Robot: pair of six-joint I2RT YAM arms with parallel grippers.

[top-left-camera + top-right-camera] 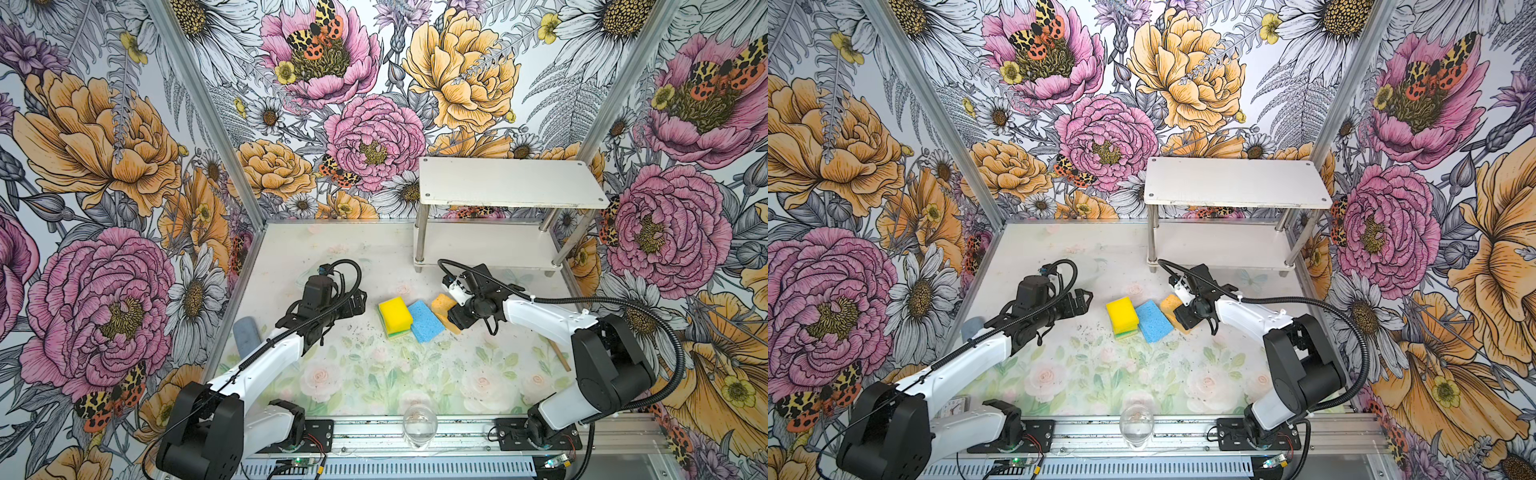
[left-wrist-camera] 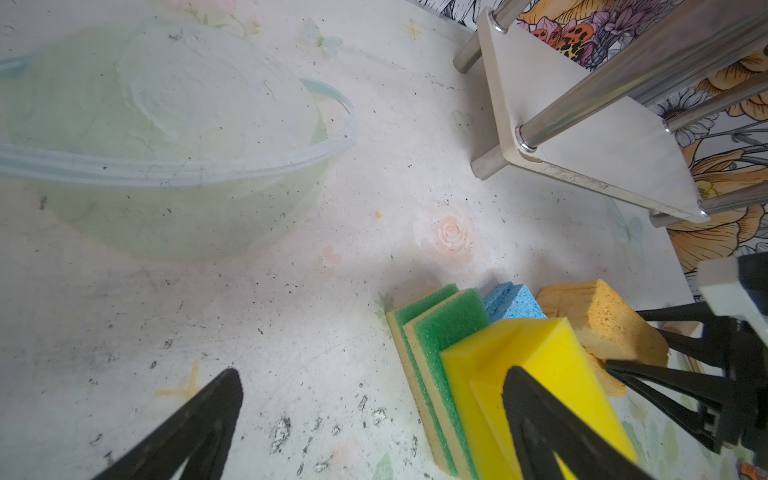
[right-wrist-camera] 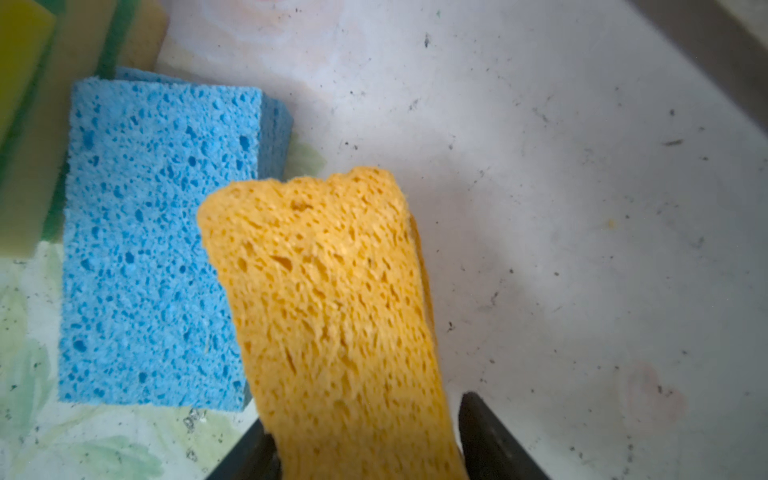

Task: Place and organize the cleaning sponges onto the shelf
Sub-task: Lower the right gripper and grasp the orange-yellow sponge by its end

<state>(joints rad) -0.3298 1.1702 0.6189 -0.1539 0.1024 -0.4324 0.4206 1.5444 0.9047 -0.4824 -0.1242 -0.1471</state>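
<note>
Sponges update: the orange sponge [image 3: 332, 291] is between the closing right gripper [image 3: 365, 415] fingers [image 3: 486, 436]. Its near end is cut off at the frame edge, and there's a second orange edge behind it that I can't really make out. Just beside those fingers is the blue sponge [image 3: 153, 249], then the yellow sponge [image 2: 498, 345] stacked on the green-topped sponges [image 2: 444, 316]. The left gripper [image 2: 374, 374] fingers are wide apart, one tip hiding part of the yellow. Bare table [image 1: 395, 266] runs from the right fingers to the shelf [image 1: 511, 183].

Left arm [image 1: 266, 353] and right arm [image 1: 540, 318] share white shells, black joints, ribbed black cables.
</note>
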